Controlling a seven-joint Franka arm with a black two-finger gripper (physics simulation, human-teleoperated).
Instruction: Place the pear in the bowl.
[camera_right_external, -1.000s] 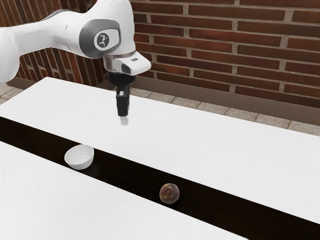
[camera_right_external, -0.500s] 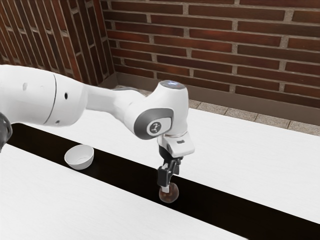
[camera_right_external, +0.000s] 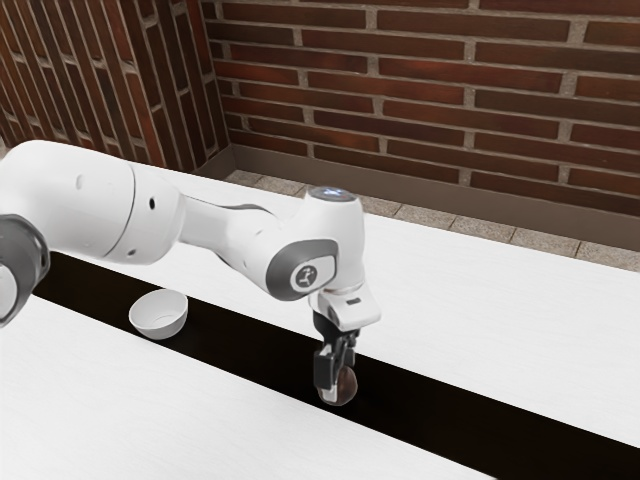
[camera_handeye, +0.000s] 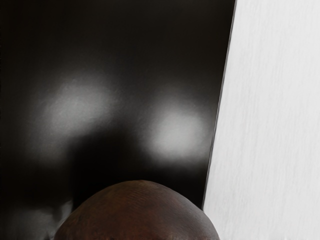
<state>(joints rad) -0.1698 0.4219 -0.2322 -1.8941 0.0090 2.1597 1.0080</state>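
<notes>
My gripper (camera_right_external: 334, 382) is down at the brown, rounded pear (camera_right_external: 347, 387) on the dark strip, covering part of the fruit on the exterior view's left. Whether it grips the pear cannot be told. Close under the hand, the top of the pear (camera_handeye: 140, 212) rises at the wrist view's lower edge. The white bowl (camera_right_external: 160, 315) stands upright on the same dark strip, toward the exterior view's left and apart from the gripper; its visible inside holds nothing.
The white table (camera_right_external: 480, 290) has a dark strip (camera_right_external: 440, 400) running lengthwise. A brick wall (camera_right_external: 430, 110) rises beyond the table's far edge. The arm reaches over the table behind the bowl.
From high over the table, my hand has moved toward the exterior view's right and down to the pear, sinking slightly lower over the last half second. The bowl has stayed put.
</notes>
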